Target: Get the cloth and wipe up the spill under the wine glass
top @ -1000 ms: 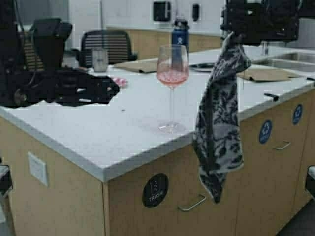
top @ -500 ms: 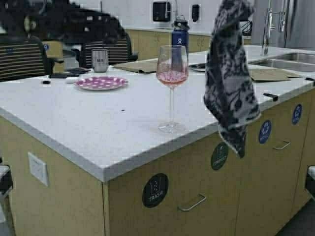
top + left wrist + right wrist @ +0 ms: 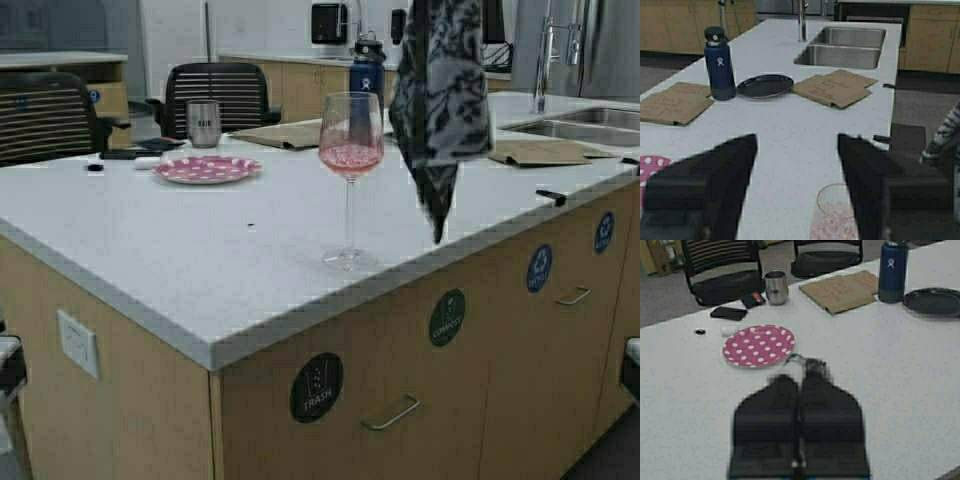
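The wine glass (image 3: 350,150) stands upright near the white counter's (image 3: 200,270) front edge, with pink liquid in its bowl and a faint pinkish smear around its foot (image 3: 346,262). The floral cloth (image 3: 440,100) hangs limp from above the top of the high view, just right of the glass, its tip over the counter. My right gripper (image 3: 800,380) is shut on the cloth's top edge (image 3: 812,365). My left gripper (image 3: 796,142) is open and empty, high above the glass, whose rim (image 3: 837,215) shows below between its fingers. Neither gripper shows in the high view.
A pink polka-dot plate (image 3: 205,169), steel tumbler (image 3: 203,123) and small dark items sit at the back left. A blue bottle (image 3: 366,70), black plate (image 3: 765,86), brown paper sheets (image 3: 545,152) and a sink (image 3: 590,125) lie behind and right. Chairs stand beyond the counter.
The left arm rose from the counter and out of the high view. The right arm lifted the cloth almost straight up, from beside the cabinet front to over the counter by the glass.
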Controlling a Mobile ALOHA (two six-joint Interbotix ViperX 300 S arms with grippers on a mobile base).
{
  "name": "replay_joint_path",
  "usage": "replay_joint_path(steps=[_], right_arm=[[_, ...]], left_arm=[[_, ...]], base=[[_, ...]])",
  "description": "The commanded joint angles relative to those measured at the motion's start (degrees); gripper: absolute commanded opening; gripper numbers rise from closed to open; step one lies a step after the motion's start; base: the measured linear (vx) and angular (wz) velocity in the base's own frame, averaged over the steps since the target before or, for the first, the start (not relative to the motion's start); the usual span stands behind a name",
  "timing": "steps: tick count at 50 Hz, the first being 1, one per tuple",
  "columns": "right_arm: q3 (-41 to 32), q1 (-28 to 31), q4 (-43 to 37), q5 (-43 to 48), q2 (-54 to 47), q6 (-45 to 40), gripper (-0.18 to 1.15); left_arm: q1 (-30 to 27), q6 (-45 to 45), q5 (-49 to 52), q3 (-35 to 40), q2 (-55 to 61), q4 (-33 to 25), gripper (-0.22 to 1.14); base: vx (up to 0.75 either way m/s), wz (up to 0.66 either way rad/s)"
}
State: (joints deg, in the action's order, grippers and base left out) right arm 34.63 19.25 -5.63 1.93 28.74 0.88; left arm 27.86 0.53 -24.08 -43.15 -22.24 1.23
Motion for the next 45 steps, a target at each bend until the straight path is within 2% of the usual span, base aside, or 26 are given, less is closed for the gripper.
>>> replay_joint_path(steps=[1,45], right_arm=[[-3.25,0.09,0.35,-0.97,2.64,0.09,0.06],[-2.99,0.09,0.7,-1.23,3.25,-0.09,0.06]], left_arm=[[-1.32,0.26,2.9,3.87,-2.99,0.18,0.87],[-1.85,0.18,3.96,3.87,-4.22,0.35,0.87]], base=[[0.0,0.0],[0.0,0.0]])
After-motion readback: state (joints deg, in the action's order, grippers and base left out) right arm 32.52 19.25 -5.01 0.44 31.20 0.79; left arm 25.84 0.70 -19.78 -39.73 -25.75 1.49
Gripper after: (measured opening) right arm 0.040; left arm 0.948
